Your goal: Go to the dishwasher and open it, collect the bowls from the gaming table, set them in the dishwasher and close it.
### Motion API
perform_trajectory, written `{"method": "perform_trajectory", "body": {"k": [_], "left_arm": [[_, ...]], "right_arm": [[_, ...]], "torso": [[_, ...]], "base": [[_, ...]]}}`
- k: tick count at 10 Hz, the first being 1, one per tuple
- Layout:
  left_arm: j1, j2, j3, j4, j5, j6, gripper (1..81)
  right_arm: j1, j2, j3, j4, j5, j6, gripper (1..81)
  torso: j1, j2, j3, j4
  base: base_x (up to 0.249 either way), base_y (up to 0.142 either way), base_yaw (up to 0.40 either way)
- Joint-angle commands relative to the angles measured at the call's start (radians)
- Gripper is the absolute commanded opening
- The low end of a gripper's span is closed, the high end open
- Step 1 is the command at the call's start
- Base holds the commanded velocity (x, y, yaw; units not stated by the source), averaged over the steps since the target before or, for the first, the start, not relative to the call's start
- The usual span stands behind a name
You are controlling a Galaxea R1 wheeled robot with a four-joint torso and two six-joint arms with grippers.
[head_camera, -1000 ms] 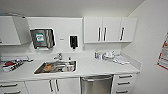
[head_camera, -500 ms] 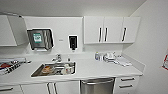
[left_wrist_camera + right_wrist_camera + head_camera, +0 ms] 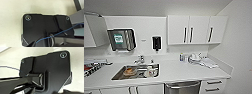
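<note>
1. The dishwasher sits under the white counter, at the lower edge of the head view, just right of the sink. Its grey steel front is shut, with a bar handle across the top.
2. The sink is let into the counter and holds some dishes, one brownish, one white; what they are is too blurred to tell.
3. A tap stands behind the sink.
4. On the wall above hangs a paper-towel dispenser with a green label; its writing cannot be read.
5. Beside it a small black soap dispenser is fixed to the wall.
6. White wall cabinets with dark handles hang to the right.
7. A small bottle and some white items stand at the back of the counter, near the right wall.
8. Whether either pincer is wide or narrow, I cannot tell.
</note>
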Motion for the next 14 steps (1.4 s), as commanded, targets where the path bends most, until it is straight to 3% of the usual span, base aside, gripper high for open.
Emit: {"method": "perform_trajectory", "body": {"k": [1, 10, 14], "left_arm": [[-0.056, -0.015, 0.006, -0.002, 0.043, -0.003, 81.1], [-0.056, -0.012, 0.003, -0.001, 0.043, -0.003, 81.1], [-0.053, -0.017, 0.009, 0.001, 0.041, -0.003, 81.1]], "right_arm": [[0.056, -0.024, 0.01, -0.001, -0.055, -0.002, 81.1], [0.053, -0.024, 0.006, -0.001, -0.055, -0.002, 81.1], [0.055, -0.031, 0.022, 0.005, -0.055, -0.002, 81.1]], "torso": [[0.0, 0.0, 0.0, 0.0], [0.0, 0.0, 0.0, 0.0], [0.001, 0.0, 0.0, 0.0]], "base": [[0.138, 0.0, 0.0], [0.133, 0.0, 0.0], [0.0, 0.0, 0.0]]}}
